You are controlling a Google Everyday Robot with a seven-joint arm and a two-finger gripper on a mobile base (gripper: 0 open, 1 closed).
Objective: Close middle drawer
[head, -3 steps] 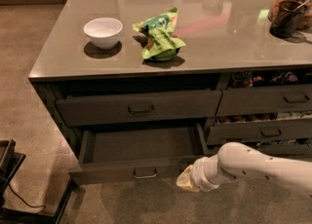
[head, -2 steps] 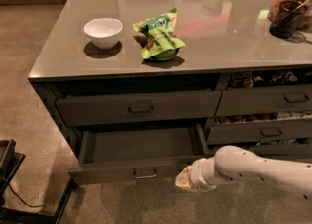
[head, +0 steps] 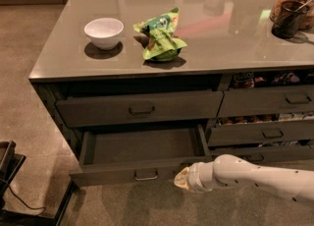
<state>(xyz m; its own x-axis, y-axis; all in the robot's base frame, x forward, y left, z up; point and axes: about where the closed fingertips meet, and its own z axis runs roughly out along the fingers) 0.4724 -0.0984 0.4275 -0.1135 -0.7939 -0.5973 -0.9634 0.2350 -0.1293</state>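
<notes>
The middle drawer [head: 122,173] is a wide dark grey-brown drawer in the left column of the island. It is pulled far out and its inside looks empty. Its small pull handle [head: 146,175] sits at the centre of the front. My gripper [head: 181,178], on a white arm coming in from the right, is at the right end of the drawer front. It is level with the front and touching it or very close to it.
The top drawer [head: 140,108] above stands slightly out. Narrower drawers [head: 265,132] on the right are partly open with items inside. On the countertop [head: 59,63] are a white bowl [head: 103,32], a green snack bag [head: 160,36] and a dark cup [head: 288,18]. A dark cart [head: 14,181] stands on the floor at the left.
My gripper and arm have shifted slightly left along the drawer front. The drawer looks as far out as before.
</notes>
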